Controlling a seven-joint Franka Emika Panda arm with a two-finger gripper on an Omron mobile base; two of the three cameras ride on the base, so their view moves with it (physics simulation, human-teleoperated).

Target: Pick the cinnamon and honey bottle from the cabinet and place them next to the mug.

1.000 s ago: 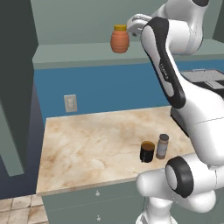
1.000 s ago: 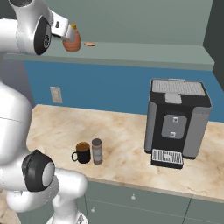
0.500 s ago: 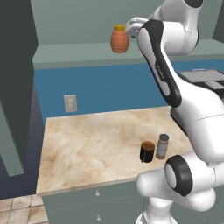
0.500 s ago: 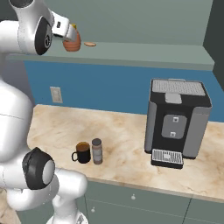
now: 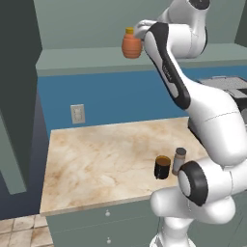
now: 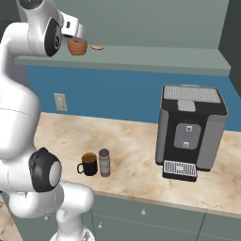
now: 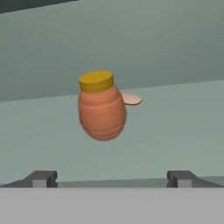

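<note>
Grey-green cabinet (image 5: 144,60): honey bottle (image 7: 101,109) upright on shelf. Marble surface (image 5: 106,164): cinnamon (image 5: 179,160) already beside mug (image 5: 162,167). End effector (image 7: 111,177) fully open, empty, bottle ahead between fingertips, untouched. Step, judged: reach for bottle. Next: advance, close on ribbed body.

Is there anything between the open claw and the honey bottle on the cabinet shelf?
Nothing visible stands between them. In the hand view the honey bottle sits straight ahead of the open claw, with bare cabinet shelf between. A small flat tan piece lies behind the bottle, out of the approach path.
</note>
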